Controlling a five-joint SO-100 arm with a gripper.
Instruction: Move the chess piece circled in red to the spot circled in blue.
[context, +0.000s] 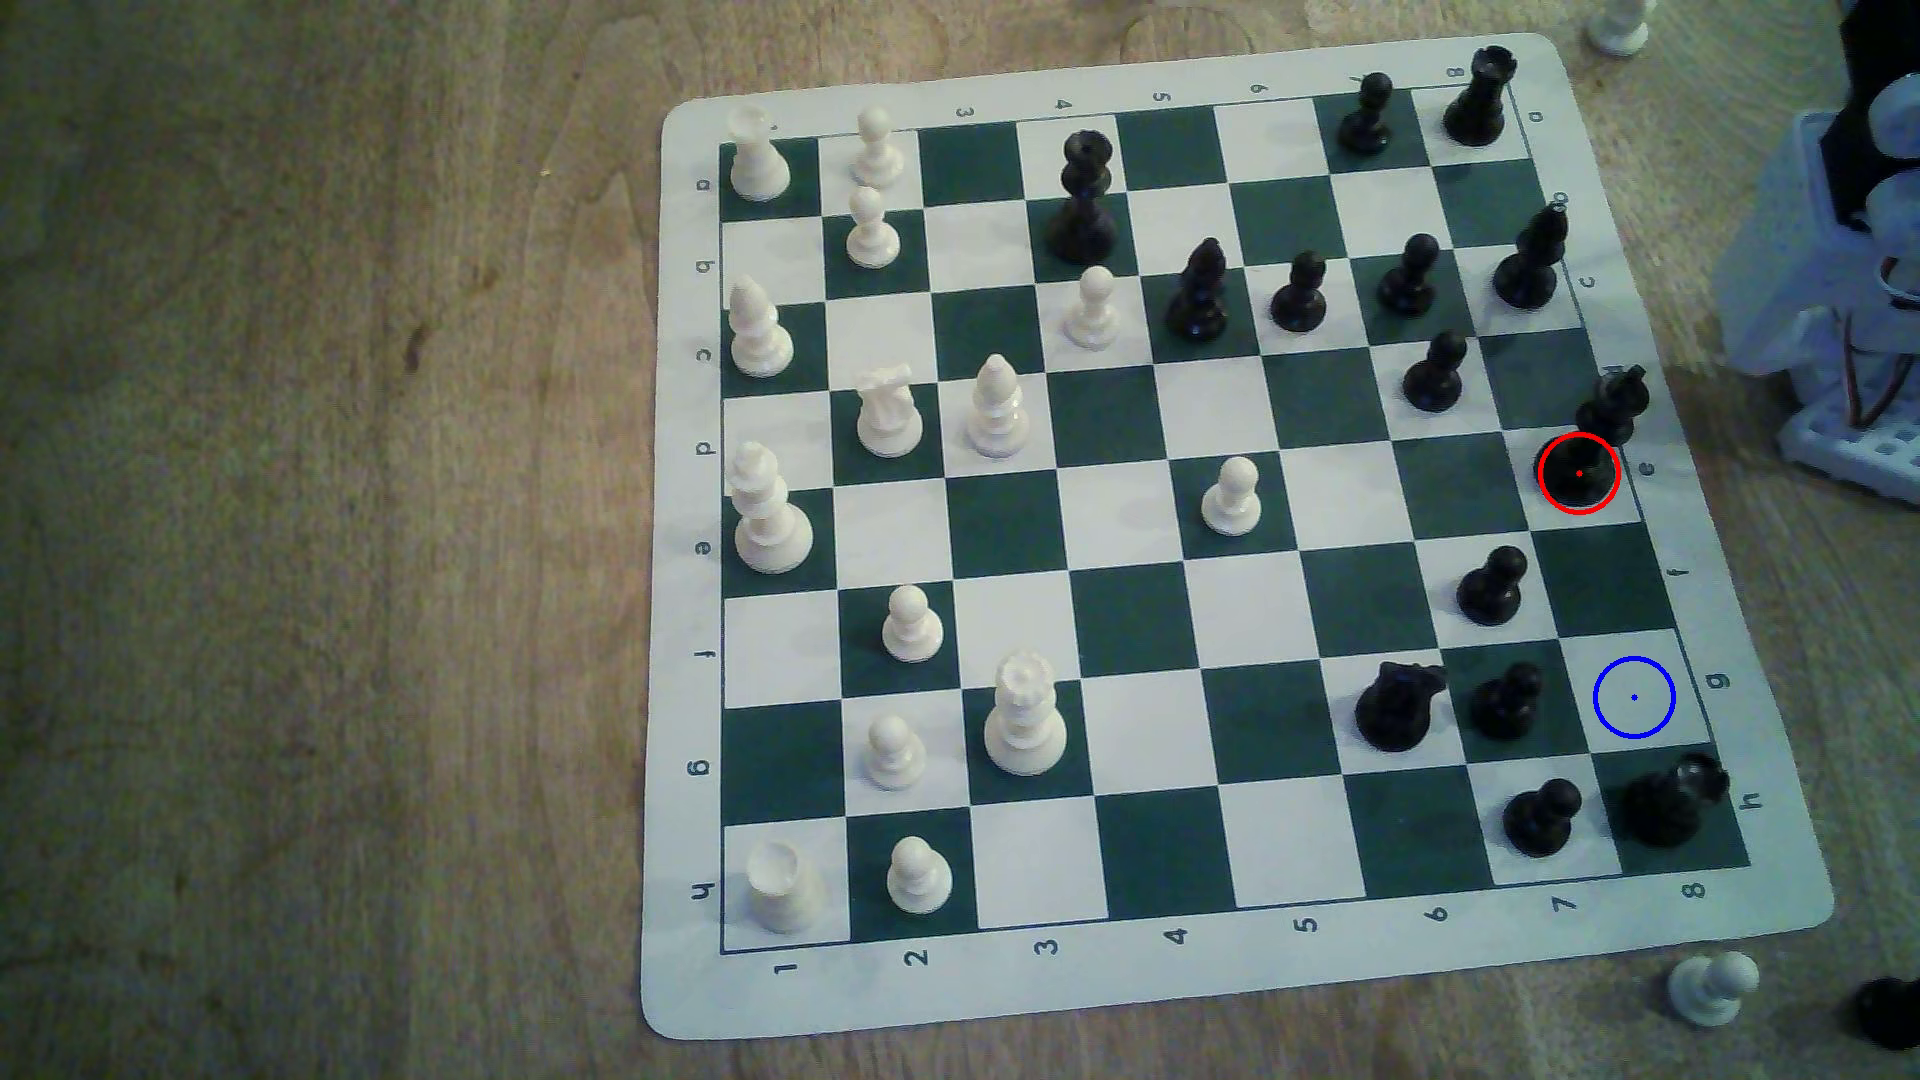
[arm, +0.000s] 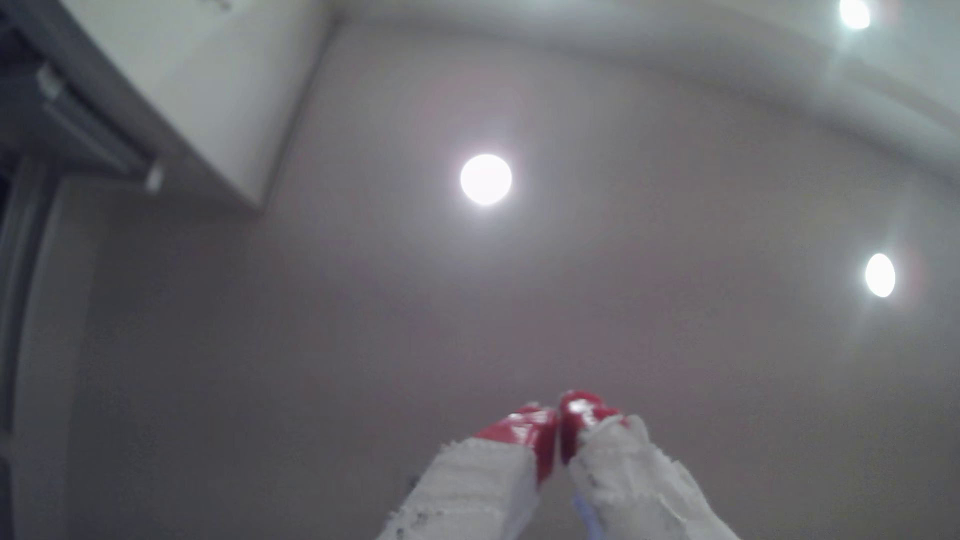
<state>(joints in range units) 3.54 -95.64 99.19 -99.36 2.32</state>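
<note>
The task is sitting at its very start, as far as the frames are showing. The chess piece (context: 1595, 441) is standing upright with its base inside the red ring, on the board's (context: 1143, 997) file-8 edge nearest the arm's base (context: 1849, 312), and nothing is touching it. The spot (context: 1634, 698) is lying bare two squares along that same edge from the chess piece, with one green square between them.

The end effector (arm: 558, 431) is pointing up at the ceiling (arm: 467, 311) in the wrist view, its red-tipped fingers (arm: 524, 431) pressed together and gripping nothing. So the whole job is remaining: reaching down, grasping, lifting, carrying and setting down.

Counting what is standing on the board: fourteen black pieces, namely the circled tall one, seven pawns, two rooks, a knight, and three other tall ones (blur is making the finer types uncertain). White is numbering fourteen on the board, seven of them looking like pawns. Off the board, on the table (context: 312, 519), two white pawns are resting, one beyond each file-8 corner, and a dark piece is sitting partly cut off just beyond the nearer white one. One red ring and one blue ring are marking the board.
</note>
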